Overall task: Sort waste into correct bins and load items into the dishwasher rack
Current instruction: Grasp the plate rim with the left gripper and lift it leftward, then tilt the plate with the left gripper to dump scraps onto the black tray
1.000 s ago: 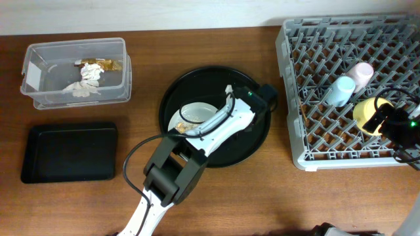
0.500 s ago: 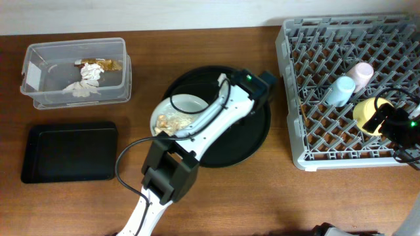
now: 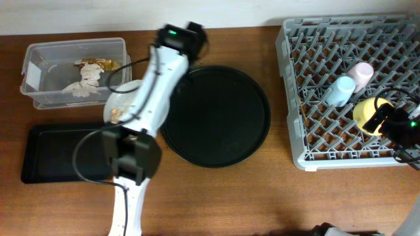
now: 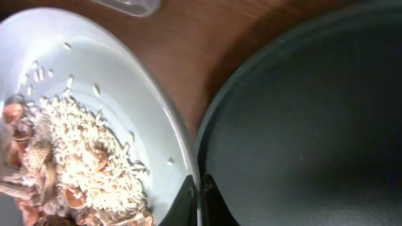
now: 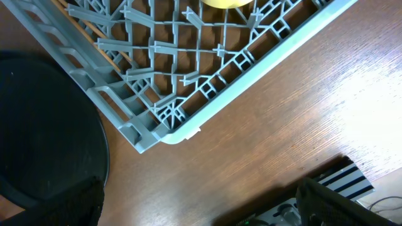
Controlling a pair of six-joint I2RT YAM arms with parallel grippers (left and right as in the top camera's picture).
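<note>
Holding wrappers (image 3: 85, 78), clear tub (image 3: 39, 56) and shallow black tray (image 3: 65, 154) sit far left of round black tray (image 3: 216, 115). Plate (image 3: 117, 105) with food scraps (image 4: 69, 157), on round black tray a second ago, now hangs just left of it, rim pinched by left gripper (image 4: 200, 191): dumping likely next. Right of round black tray, rack (image 3: 315, 151) holds blue cup (image 3: 338, 90), pink cup (image 3: 360, 72), bowl (image 3: 367, 111); right gripper (image 3: 387, 121) by bowl, closure unclear.

Plate (image 4: 141, 103) glossy, smooth; round tray (image 4: 301, 125) matt black; table (image 5: 301, 107) grained wood; rack (image 5: 147, 135) grey plastic.
</note>
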